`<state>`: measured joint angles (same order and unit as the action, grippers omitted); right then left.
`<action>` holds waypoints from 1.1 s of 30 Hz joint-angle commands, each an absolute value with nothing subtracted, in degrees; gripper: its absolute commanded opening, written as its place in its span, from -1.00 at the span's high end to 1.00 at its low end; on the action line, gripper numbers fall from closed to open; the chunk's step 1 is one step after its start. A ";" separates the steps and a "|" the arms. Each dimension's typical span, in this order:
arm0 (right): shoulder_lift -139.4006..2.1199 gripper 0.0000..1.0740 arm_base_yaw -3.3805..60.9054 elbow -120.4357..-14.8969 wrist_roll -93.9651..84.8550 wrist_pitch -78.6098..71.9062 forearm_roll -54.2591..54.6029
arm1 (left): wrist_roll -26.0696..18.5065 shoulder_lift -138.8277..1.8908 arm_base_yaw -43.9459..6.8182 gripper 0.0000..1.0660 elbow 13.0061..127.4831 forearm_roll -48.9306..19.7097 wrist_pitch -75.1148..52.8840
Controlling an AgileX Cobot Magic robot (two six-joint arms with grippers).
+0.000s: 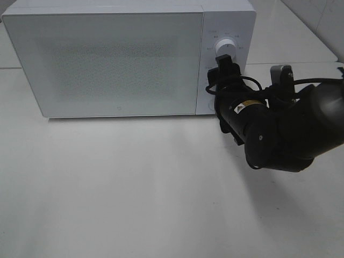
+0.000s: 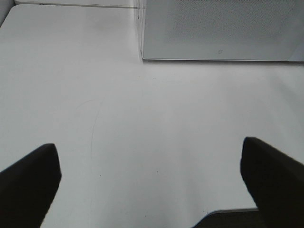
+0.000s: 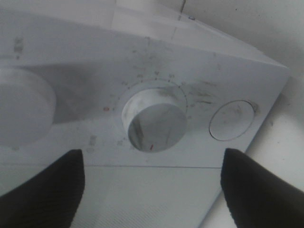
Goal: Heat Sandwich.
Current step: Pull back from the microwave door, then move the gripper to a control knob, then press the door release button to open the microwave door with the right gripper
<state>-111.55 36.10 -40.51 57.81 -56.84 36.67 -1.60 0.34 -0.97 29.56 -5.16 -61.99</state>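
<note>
My right gripper [image 1: 224, 63] is released, jaws spread wide, facing the microwave's [image 1: 107, 59] lower dial [image 3: 154, 121]. The upper dial [image 1: 224, 47] is at its 12 o'clock. My left gripper [image 2: 152, 185] is released too.

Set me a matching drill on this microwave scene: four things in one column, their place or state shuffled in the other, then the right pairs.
Things
1. microwave door
2. left gripper
3. right gripper
4. round button

Place or state
A. facing a dial, jaws apart on either side of it
B. set flush in the control panel, beside the dial
C. shut
D. over the table, jaws wide

Pairs: 1-C, 2-D, 3-A, 4-B
</note>
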 commanded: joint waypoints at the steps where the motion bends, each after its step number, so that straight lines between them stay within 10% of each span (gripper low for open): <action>1: -107.54 -0.44 36.04 -39.42 46.12 -49.73 34.84 | -1.66 1.26 -0.92 -0.82 29.39 -5.73 -61.25; 11: -96.60 -0.42 33.80 -41.08 15.36 -20.05 23.89 | -1.66 1.26 -0.92 -0.82 29.39 -5.73 -61.25; 33: -78.90 -0.42 31.51 -50.82 11.97 31.17 -7.10 | -1.66 1.26 -0.92 -0.82 29.39 -5.73 -61.25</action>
